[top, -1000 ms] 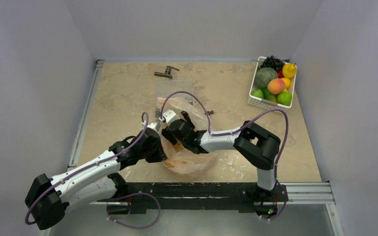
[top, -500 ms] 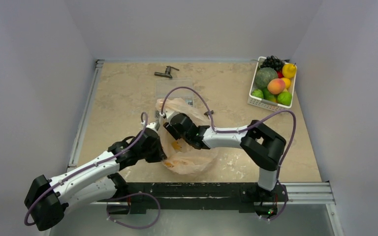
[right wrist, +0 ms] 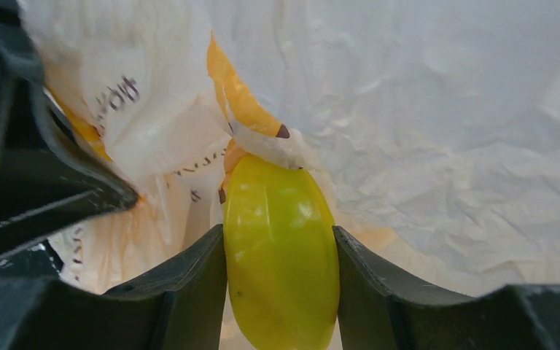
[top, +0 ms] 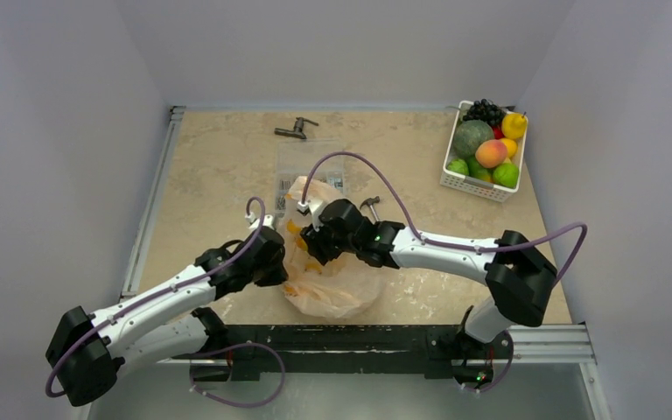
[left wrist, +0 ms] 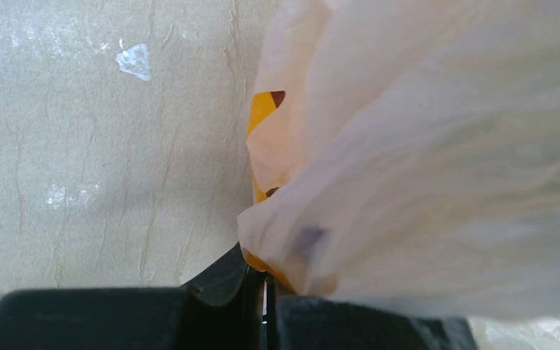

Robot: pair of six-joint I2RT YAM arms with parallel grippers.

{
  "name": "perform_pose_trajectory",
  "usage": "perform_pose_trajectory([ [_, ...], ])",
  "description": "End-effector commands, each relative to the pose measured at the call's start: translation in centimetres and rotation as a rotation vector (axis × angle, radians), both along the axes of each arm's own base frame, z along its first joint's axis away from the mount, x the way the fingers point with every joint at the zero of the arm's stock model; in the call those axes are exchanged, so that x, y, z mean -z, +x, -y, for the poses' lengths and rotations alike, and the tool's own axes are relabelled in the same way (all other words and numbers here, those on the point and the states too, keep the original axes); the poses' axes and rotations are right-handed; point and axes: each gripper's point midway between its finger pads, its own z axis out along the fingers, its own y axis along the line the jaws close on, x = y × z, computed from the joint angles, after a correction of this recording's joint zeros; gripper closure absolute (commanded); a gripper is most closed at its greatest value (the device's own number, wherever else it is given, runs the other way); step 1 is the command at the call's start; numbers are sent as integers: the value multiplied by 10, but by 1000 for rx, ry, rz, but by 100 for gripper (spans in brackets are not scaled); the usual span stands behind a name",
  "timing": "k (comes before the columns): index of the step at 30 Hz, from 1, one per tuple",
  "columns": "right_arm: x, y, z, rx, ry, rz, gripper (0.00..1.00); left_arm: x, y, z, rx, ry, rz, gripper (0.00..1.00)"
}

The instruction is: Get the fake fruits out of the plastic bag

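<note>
You're working in a robot lab test cell. Bare pale grey walls (top: 52, 131) box in a beige marbled tabletop (top: 219, 175) edged with aluminium rails (top: 151, 201). Two white-and-black robot arms (top: 153, 302) (top: 446, 249) rise from a black base bar (top: 350, 346), trailing loose purple cables (top: 350, 156). Glossy plastic fruits (top: 491, 153) fill a white slatted basket (top: 468, 184).

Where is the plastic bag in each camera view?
Top external: plastic bag, near centre of the table.
Left wrist: plastic bag fills the right side, pinched by the left end effector.
Right wrist: plastic bag behind the yellow-green fruit in the right end effector.
Shared landmark: its orange print.
</note>
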Motion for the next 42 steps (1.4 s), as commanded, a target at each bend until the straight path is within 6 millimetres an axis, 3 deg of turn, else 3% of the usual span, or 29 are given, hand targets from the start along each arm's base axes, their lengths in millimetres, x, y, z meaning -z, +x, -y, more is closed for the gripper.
perform_pose_trajectory([
  [1, 10, 2, 26, 107, -67, -1, 80, -16, 13, 2, -40, -4, 52, 100],
  [5, 8, 9, 16, 139, 5, 17, 73, -6, 7, 0, -37, -6, 26, 100],
  [10, 34, 23, 7, 228, 52, 13, 68, 6, -5, 12, -7, -72, -34, 100],
  [13, 47, 21, 7, 226, 45, -8, 52, 12, -12, 14, 1, -93, -63, 100],
  [17, 44, 12, 11, 205, 83, -11, 33, 16, -15, 13, 7, -95, -68, 100],
  [22, 35, 10, 20, 230, 116, 4, 26, 17, -15, 14, 11, -101, -70, 100],
  [29, 32, 17, 19, 243, 116, 34, 30, 21, -17, 16, 16, -104, -83, 100],
  [35, 48, 24, 16, 245, 51, 39, 38, 18, -18, 15, 14, -108, -81, 100],
  [39, 47, 27, 14, 238, 26, 55, 50, 18, -16, 12, 3, -99, -68, 100],
  [42, 31, 23, 9, 216, 40, 50, 65, 14, -11, 10, -6, -71, -57, 100],
])
